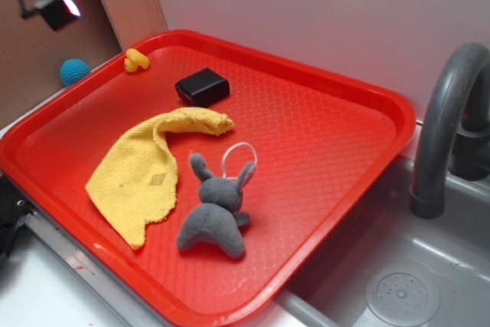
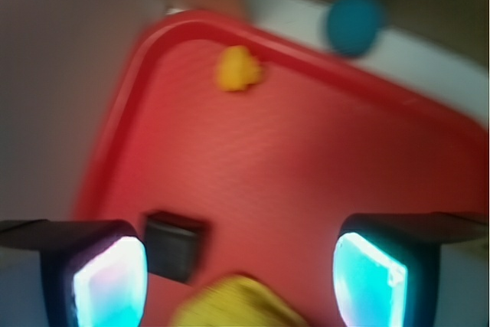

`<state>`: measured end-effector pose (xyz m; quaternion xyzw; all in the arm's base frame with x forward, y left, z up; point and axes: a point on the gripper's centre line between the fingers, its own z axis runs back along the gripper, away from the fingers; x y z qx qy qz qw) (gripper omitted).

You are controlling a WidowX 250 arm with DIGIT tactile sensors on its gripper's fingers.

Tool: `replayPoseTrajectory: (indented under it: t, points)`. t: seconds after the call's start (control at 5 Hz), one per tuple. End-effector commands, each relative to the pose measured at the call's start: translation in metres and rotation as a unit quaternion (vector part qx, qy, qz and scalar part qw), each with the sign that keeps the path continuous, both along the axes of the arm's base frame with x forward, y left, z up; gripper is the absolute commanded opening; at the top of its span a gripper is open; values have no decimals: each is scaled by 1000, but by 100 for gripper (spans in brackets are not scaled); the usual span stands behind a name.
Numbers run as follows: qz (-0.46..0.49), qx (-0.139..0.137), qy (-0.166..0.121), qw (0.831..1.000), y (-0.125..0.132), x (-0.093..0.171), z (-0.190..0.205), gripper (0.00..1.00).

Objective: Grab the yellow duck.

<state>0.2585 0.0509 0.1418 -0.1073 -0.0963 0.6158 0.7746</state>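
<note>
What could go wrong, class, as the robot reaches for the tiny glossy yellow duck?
1. The tiny glossy yellow duck sits tight in the red plastic tray's far corner, so a fingertip may hit the raised rim.
2. The open gripper is well short of it; the small black block lies nearby.

No text, label, brand, number or sign can be read on anything in either view, exterior or wrist.
</note>
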Motion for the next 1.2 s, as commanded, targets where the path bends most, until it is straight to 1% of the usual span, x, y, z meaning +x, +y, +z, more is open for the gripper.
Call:
replayPoseTrajectory:
  t: [0.0, 0.2, 0.4, 0.6, 0.8, 1.0]
  points:
    - [171, 94, -41, 980, 39, 33, -41, 100]
    - [204, 115, -18, 972, 62, 41, -66, 100]
    - [216, 156, 21, 964, 70, 41, -83, 100]
    - [209, 168, 45, 962, 71, 40, -96, 100]
    - [194, 162, 60, 966, 69, 39, -103, 91]
    - [174, 185, 50, 966, 58, 47, -92, 0]
